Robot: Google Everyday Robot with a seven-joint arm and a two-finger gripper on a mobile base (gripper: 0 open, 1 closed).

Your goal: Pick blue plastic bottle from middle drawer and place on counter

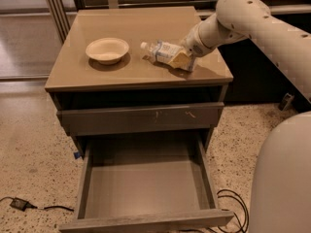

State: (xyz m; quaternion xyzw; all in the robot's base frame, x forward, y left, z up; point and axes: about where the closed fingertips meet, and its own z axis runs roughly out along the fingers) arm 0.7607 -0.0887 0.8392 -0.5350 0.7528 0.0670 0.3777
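Note:
The blue plastic bottle (161, 51) lies tilted low over the counter (97, 74), its white cap pointing left toward the bowl. My gripper (181, 58) is shut on the bottle's lower end, coming in from the right with the white arm behind it. The bottle seems to touch or nearly touch the counter top. The middle drawer (146, 188) stands pulled wide open below, its grey floor bare.
A white paper bowl (107, 50) sits on the counter left of the bottle. A shut drawer front with pale scratches (141, 118) is above the open drawer. Cables (233, 203) lie on the speckled floor at the right, a plug (17, 204) at the left.

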